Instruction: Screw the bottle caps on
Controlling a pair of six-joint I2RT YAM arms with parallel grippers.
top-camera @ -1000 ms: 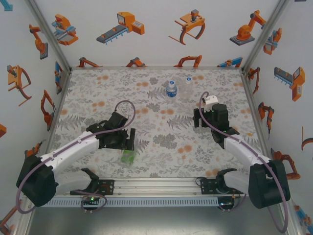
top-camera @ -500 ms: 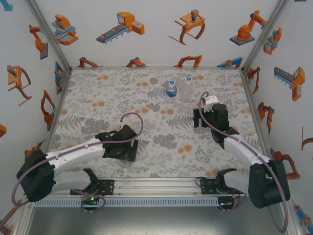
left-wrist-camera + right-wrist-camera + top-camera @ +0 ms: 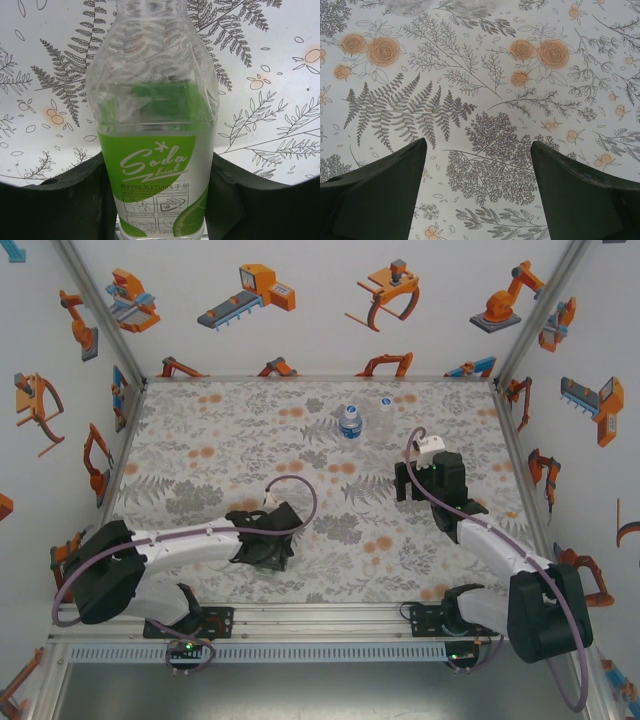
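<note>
Bottle (image 3: 155, 125): thin clear plastic, likely light, dents easily, slick; hold at green label (image 3: 152, 165).
Left gripper (image 3: 160, 200): near left, pinching bottle at label.
Right gripper (image 3: 478, 150): spread, empty.

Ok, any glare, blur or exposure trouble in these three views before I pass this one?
Top external: even, soft light, faint shadows, table pattern legible. Left wrist: green-label bottle sharp, mild reflections on its clear upper part, left fingers nearly black, without detail. Right wrist: table print crisp, right fingers underexposed, bottle bases cut off by the top edge.
</note>
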